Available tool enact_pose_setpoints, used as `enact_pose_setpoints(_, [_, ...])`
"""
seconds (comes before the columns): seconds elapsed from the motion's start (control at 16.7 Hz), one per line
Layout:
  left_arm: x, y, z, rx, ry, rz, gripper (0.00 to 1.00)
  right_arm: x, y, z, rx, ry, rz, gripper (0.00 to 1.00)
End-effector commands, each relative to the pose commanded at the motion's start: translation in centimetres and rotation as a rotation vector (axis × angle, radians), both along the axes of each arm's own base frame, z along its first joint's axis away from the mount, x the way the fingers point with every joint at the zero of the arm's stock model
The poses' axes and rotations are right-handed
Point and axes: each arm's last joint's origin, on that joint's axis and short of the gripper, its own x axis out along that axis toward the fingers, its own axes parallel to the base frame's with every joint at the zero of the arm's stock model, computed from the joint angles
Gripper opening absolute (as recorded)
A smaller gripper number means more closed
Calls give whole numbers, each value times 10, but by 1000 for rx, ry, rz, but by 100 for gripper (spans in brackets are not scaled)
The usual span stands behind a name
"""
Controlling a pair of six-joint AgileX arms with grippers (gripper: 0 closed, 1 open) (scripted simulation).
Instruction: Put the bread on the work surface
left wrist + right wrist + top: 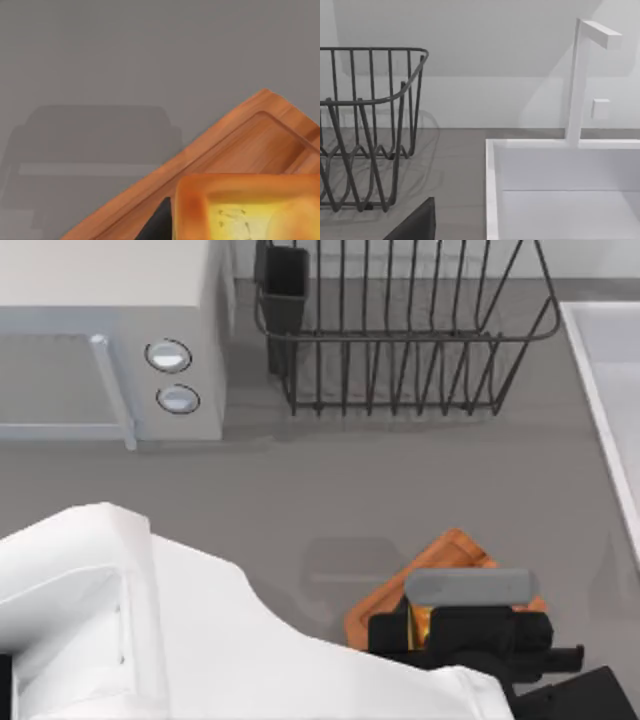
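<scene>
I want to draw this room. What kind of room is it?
Most likely a kitchen counter. There is a microwave at the back left, a wire dish rack beside it, and a white sink with a tap on the right. A wooden cutting board with bread sits in front.

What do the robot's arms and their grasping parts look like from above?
In the top view, the left arm is a bulky, smooth white shell with rounded edges and no visible cables or markings. Its end effector is a boxy matte black block with a flat grey rectangular bar across its top. A dark, angular black piece shows at the lower edge of the right wrist view, too partial to describe further.
</scene>
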Motion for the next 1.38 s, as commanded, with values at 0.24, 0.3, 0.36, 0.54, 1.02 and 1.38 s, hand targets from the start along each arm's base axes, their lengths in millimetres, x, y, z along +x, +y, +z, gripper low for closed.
enact_pose_setpoints(0.24, [2,0,1,-1,1,3,0,0,0,0,0,0,0,100])
enact_pose_setpoints(0.3, [3,1,0,1,0,3,0,0,0,0,0,0,0,100])
enact_pose_setpoints(0.36, [5,1,-2,3,0,4,0,0,0,0,0,0,0,100])
enact_pose_setpoints(0.54, [10,0,-8,2,3,1,0,0,0,0,0,0,0,100])
enact_pose_setpoints(1.02, [30,-3,-22,-24,-5,2,0,0,0,0,0,0,0,100])
enact_pose_setpoints(1.38, [33,0,-31,0,0,0,0,0,0,0,0,0,0,100])
